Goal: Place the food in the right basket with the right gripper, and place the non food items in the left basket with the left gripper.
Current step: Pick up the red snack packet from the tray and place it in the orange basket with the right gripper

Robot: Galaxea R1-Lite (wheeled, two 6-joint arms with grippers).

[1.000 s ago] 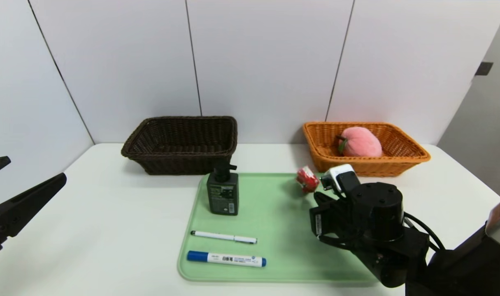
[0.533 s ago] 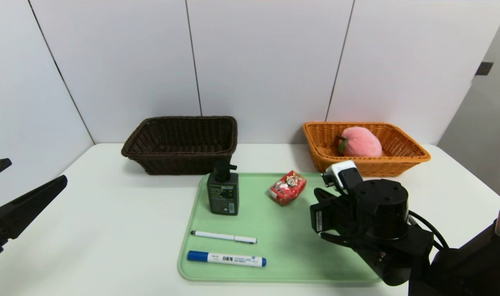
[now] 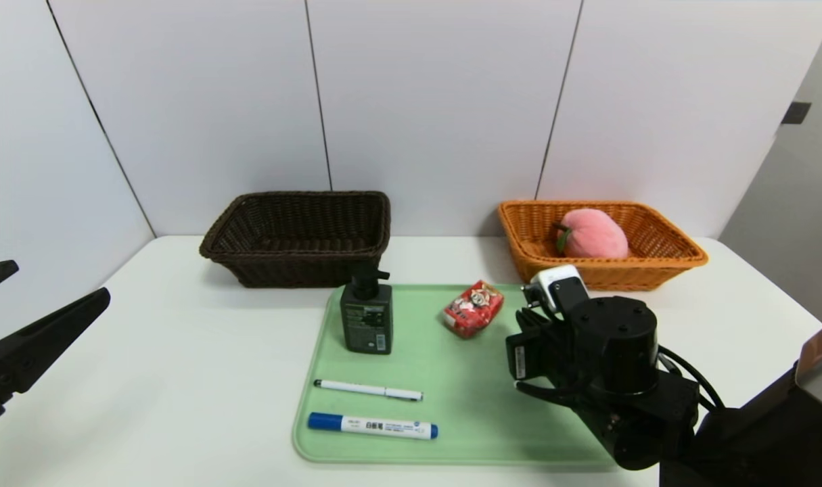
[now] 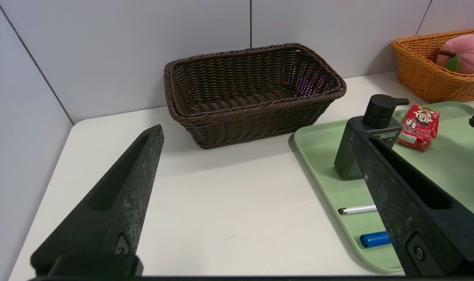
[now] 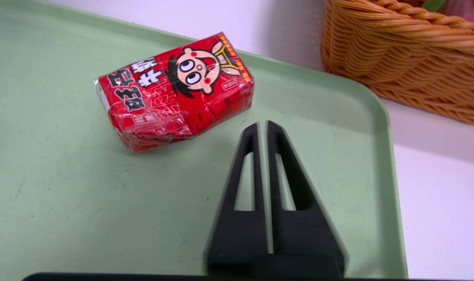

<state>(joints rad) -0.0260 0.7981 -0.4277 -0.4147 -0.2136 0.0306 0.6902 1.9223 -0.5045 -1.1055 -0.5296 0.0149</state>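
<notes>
The red snack packet (image 3: 473, 309) lies flat on the green tray (image 3: 465, 406), free of any grip. My right gripper (image 5: 261, 125) hovers just beside the packet (image 5: 174, 91), its fingers almost together with only a thin slit between them and nothing held. The pink peach (image 3: 592, 233) rests in the orange right basket (image 3: 654, 270). The pump bottle (image 3: 366, 321), thin pen (image 3: 368, 389) and blue-capped marker (image 3: 373, 425) stay on the tray. My left gripper (image 3: 59, 281) waits wide open at the table's left edge, far from the dark brown left basket (image 3: 295, 264).
The tray's raised rim (image 5: 389, 128) runs close beside my right gripper, with the orange basket's wall (image 5: 408, 58) just beyond it. White wall panels close the table's back. Bare tabletop (image 4: 221, 203) lies between my left gripper and the tray.
A second ago the packet hung at my right gripper's tip near the tray's far right corner; it has dropped and now lies on the tray further left. The fingers have parted a hair.
</notes>
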